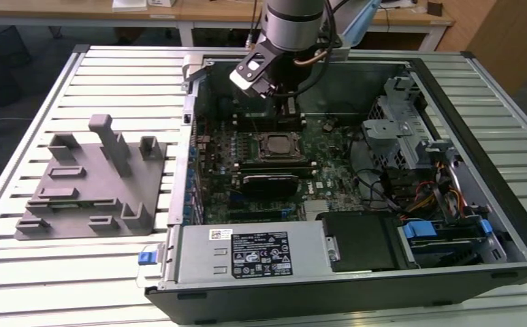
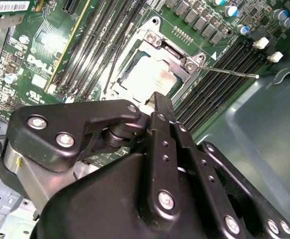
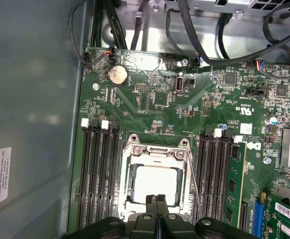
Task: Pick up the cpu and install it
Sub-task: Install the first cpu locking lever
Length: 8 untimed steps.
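The cpu point(image 3: 154, 183), a small square chip with a pale silver top, lies flat inside the socket frame point(image 3: 130, 149) on the green motherboard of the open computer case. It also appears in the second wrist view, cpu point(image 2: 149, 74), and in the exterior view, cpu point(image 1: 277, 144). My gripper point(image 3: 157, 200) hangs just above the chip's edge with its two fingers pressed together and nothing between them. One black fingertip point(image 2: 162, 105) overlaps the socket's rim. In the exterior view the gripper point(image 1: 284, 114) sits low inside the case, behind the socket.
A thin metal lever point(image 2: 229, 72) sticks out beside the socket. Memory slots point(image 3: 100, 174) flank it on both sides. A grey plastic fixture point(image 1: 91, 177) stands on the slatted table at the exterior view's left. The power supply point(image 1: 245, 253), drive cage point(image 1: 409, 136) and cables point(image 1: 427, 197) crowd the case.
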Tool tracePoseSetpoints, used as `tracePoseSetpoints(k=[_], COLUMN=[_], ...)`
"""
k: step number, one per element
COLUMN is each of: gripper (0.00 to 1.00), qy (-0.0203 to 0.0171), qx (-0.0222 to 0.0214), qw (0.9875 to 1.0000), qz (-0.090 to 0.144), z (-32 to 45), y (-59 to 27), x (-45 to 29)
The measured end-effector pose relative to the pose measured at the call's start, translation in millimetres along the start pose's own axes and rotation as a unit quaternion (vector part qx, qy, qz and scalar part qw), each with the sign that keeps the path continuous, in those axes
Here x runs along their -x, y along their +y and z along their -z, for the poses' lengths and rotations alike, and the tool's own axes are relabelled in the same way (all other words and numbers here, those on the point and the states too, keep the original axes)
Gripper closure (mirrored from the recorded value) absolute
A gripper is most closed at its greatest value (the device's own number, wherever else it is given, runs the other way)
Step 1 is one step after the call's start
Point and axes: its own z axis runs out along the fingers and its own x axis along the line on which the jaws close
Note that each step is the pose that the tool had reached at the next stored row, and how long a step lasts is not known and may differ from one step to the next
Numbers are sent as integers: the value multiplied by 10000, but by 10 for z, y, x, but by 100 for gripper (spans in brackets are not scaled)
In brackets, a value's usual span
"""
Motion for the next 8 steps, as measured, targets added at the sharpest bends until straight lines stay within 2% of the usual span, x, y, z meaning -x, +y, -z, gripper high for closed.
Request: tracePoseSetpoints(k=[8], gripper=[89], qy=[1], qx=[1], qw=[10000], qz=[24], z=[15], y=[0], x=[0])
